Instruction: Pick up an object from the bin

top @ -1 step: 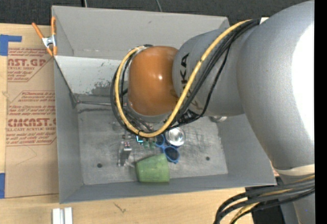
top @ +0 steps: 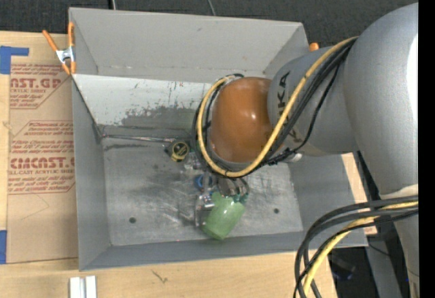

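Grasp step, I judge: the tool (top: pixel 217 189) sits low over a pale green rounded lump (top: pixel 223 219) near the bin's (top: pixel 136 198) front wall, spread or pinching I cannot tell; next, a firm lift.

You get red print on the cardboard sheet (top: pixel 34 126) left of the bin (top: pixel 87 154): "CAST. GP" up top, lower down probably "CELL-CAST ACRYLIC SHEET". The arm (top: pixel 326 120) carries black letters, partly cable-covered, ending "KA".

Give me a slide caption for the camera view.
Claw down in the grey bin beside a pale green rounded object.
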`<state>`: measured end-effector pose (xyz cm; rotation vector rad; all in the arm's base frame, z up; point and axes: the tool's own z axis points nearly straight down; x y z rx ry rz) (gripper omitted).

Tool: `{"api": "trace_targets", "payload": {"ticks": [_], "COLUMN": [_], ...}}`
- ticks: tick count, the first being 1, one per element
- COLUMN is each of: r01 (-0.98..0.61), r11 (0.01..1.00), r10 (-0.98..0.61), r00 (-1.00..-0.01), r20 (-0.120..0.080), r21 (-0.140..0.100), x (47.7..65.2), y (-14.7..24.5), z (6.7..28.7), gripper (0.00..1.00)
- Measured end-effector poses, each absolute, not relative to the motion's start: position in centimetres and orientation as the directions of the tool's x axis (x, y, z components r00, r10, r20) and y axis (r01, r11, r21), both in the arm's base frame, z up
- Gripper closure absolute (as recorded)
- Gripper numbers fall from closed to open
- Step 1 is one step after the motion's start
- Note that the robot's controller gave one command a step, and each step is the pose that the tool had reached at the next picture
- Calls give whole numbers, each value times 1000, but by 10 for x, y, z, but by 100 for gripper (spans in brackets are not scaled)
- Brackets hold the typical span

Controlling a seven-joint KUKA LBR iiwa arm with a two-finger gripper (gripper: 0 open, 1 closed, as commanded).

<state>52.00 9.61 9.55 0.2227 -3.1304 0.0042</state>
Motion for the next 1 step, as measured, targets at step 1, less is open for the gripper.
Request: {"api": "trace_targets", "payload": {"ticks": [1], "r01": [-426], "r11": [905], "r10": [-426], "r00": [-905], "r20": [-13], "r21": [-4], "x": [483], "y": [36], "z": [86], "gripper": [0]}}
